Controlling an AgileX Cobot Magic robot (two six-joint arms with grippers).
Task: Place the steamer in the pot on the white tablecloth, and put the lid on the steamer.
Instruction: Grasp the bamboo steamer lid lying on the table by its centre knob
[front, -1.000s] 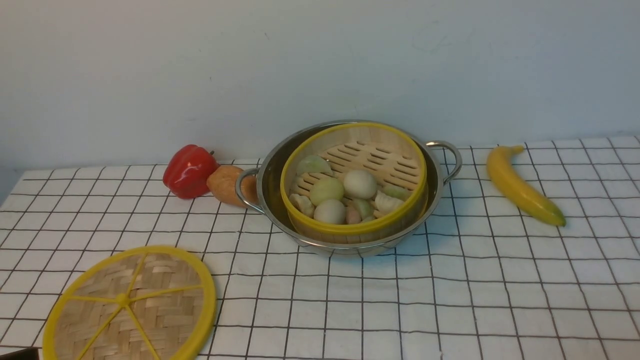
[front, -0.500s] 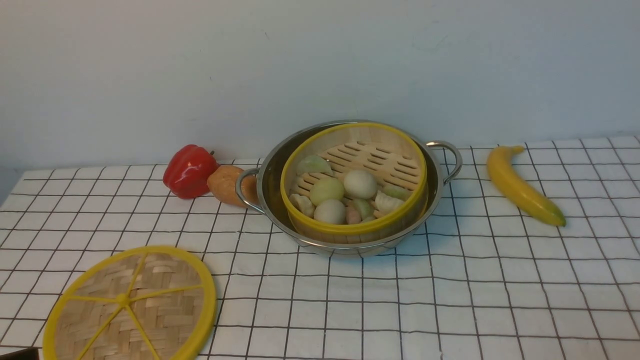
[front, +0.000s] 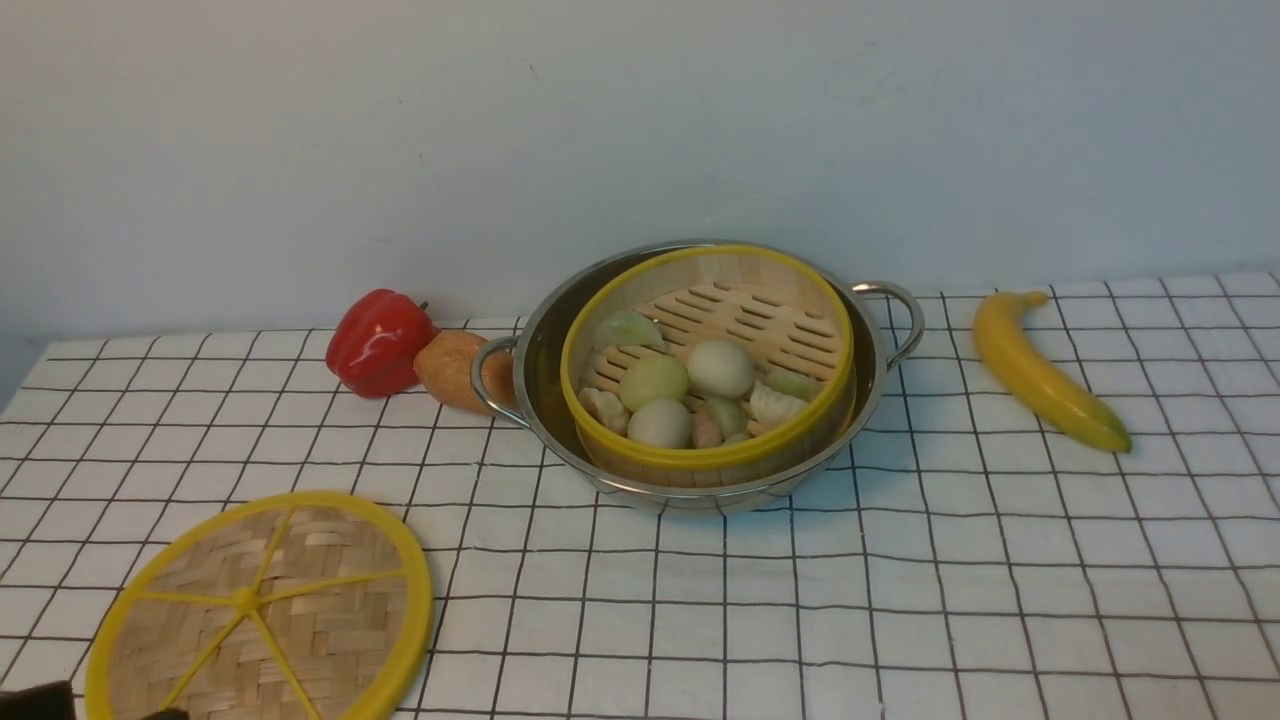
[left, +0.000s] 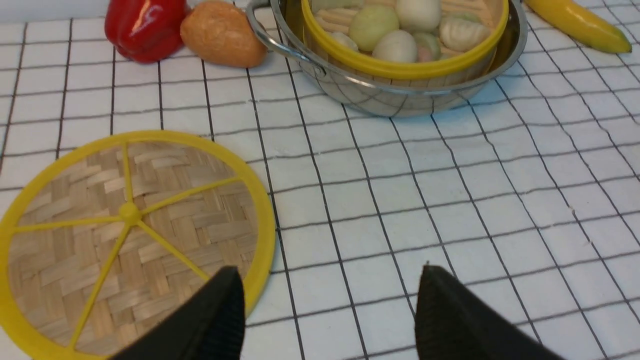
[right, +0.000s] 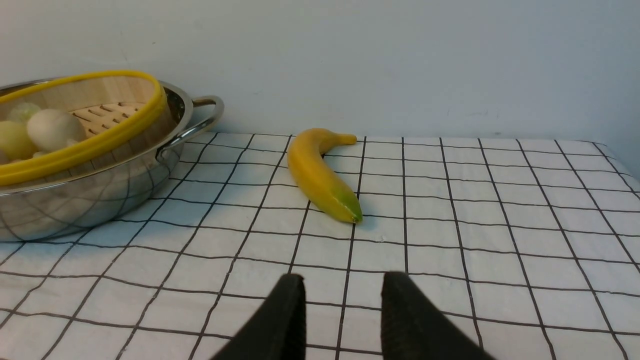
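The steamer, a bamboo basket with a yellow rim and pale buns and dumplings inside, sits in the shiny pot on the white tablecloth. The lid lies flat on the cloth at the front left, apart from the pot. My left gripper hovers open and empty at the lid's near right edge, one finger over the rim. In the front view only a dark part of its body peeks in at the bottom left corner. My right gripper stands open and empty over bare cloth, right of the pot.
A red pepper and an orange-brown fruit lie against the pot's left handle. A banana lies to the right of the pot, ahead of my right gripper. A pale wall closes the back.
The left gripper's dark body has crept a little further into the front view's bottom left corner. Pot, steamer and lid have stayed put.
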